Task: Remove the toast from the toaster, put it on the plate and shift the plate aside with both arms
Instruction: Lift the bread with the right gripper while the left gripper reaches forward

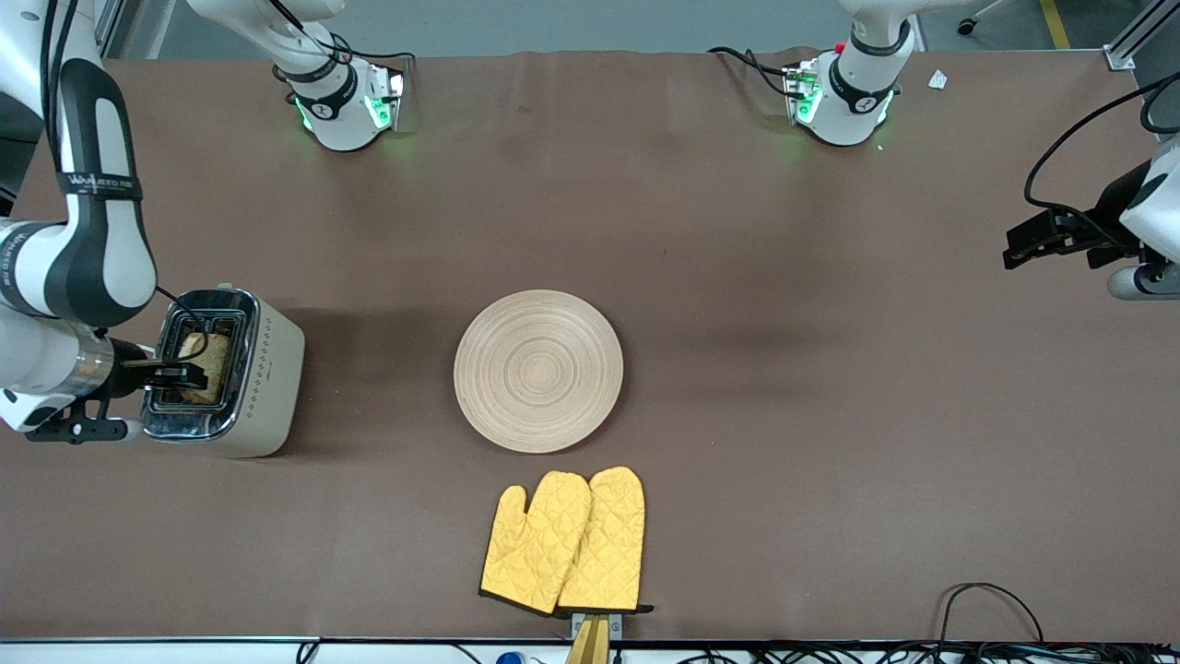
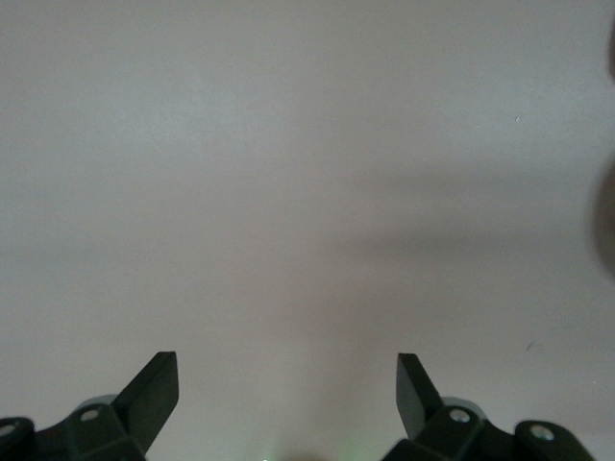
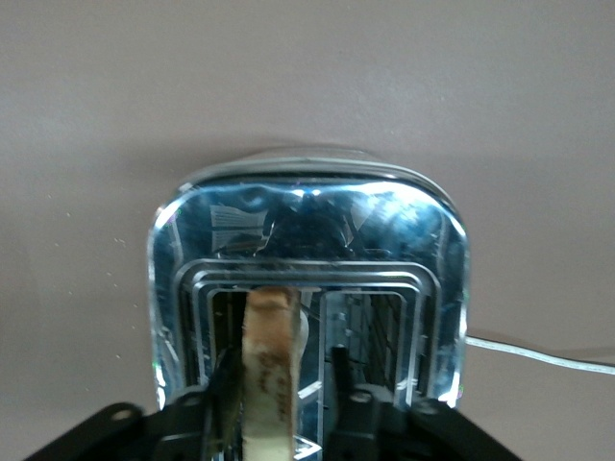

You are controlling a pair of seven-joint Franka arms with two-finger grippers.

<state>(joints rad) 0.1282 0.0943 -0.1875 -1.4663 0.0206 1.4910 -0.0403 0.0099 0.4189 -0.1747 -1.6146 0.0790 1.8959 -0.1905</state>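
Two white jointed arms, right arm (image 1: 78, 249) and left arm (image 1: 1148, 212), banded in black, trailing black cables. Green lights glowing at both bases. Small black two-fingered pincers, silver screws at finger roots.

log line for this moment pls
right hand: open around toast in toaster | left hand: open, waiting | plate: bare | mitts: untouched

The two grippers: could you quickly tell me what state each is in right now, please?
Left gripper: open, empty, waiting over bare table.
Right gripper: open, fingers either side of the toast in the toaster, not visibly clamped.
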